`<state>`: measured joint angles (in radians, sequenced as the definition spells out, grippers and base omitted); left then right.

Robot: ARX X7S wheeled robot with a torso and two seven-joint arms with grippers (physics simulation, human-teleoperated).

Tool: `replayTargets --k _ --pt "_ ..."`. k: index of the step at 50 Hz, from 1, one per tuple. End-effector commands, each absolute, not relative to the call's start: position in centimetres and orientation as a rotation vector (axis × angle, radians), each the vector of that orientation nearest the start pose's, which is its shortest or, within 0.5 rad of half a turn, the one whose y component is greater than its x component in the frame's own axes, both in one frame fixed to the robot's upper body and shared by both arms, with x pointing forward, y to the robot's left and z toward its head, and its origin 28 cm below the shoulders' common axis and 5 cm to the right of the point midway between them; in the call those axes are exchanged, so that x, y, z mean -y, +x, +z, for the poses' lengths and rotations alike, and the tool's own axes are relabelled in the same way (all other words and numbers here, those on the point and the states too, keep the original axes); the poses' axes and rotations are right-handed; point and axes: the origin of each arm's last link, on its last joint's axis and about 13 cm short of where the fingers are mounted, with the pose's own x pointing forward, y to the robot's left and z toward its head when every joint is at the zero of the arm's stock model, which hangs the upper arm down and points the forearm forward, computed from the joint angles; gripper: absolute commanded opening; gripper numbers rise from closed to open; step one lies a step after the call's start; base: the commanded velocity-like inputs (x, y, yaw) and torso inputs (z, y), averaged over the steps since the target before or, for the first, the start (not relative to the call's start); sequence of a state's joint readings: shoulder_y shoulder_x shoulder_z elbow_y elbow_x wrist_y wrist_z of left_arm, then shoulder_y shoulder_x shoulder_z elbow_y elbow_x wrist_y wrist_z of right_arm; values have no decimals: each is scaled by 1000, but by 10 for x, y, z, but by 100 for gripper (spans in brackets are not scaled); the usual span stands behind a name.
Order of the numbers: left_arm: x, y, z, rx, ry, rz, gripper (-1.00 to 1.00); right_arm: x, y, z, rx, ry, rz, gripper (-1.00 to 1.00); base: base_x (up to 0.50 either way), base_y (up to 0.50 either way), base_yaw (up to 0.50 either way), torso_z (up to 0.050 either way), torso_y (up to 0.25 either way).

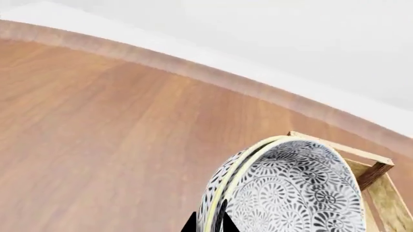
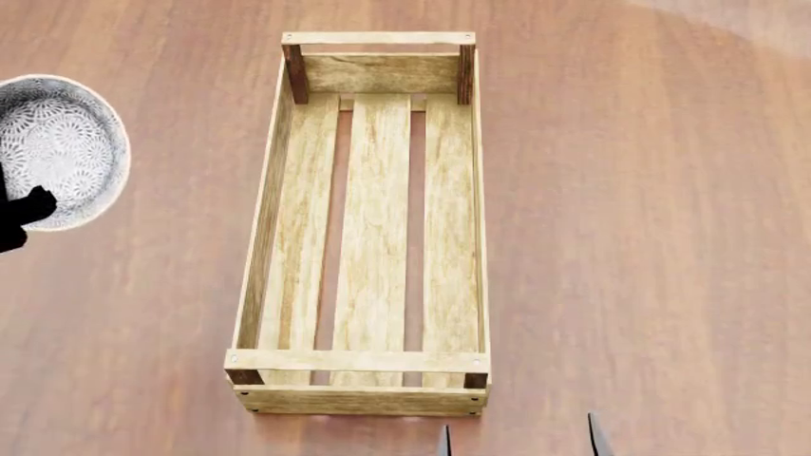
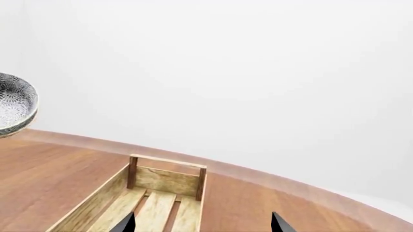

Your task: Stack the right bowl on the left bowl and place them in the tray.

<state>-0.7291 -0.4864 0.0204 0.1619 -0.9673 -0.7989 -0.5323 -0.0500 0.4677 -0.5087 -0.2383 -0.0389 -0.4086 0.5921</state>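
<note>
White walls rise behind a broad brown wooden table (image 2: pixel 633 237), its far edge curving. Near the table's middle lies the tray (image 2: pixel 367 370), a long pale crate, nothing inside. Off its left side, two stacked patterned bowls (image 2: pixel 57 147) are held above the tabletop, the left gripper (image 2: pixel 19 217) clamped on their rim. Right gripper (image 2: pixel 518 439): fingertips apart beside the tray's near end.

Stacked bowls (image 2: pixel 57 147) left of tray (image 2: pixel 269 204), off the table (image 2: pixel 633 237), tray w/ nothing inside.
</note>
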Motion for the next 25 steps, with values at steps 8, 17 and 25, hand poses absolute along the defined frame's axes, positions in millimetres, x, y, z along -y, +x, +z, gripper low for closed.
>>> replayTargets --k 8,17,25 --pt "-227 305 271 114 -168 -63 -100 89 172 59 540 -150 70 100 0 0 0 0 1" --pt "-200 307 291 146 -144 -162 -100 91 172 64 549 -139 63 100 0 0 0 0 1" --pt "-187 306 303 168 -136 -202 -100 92 173 64 550 -135 61 100 0 0 0 0 0"
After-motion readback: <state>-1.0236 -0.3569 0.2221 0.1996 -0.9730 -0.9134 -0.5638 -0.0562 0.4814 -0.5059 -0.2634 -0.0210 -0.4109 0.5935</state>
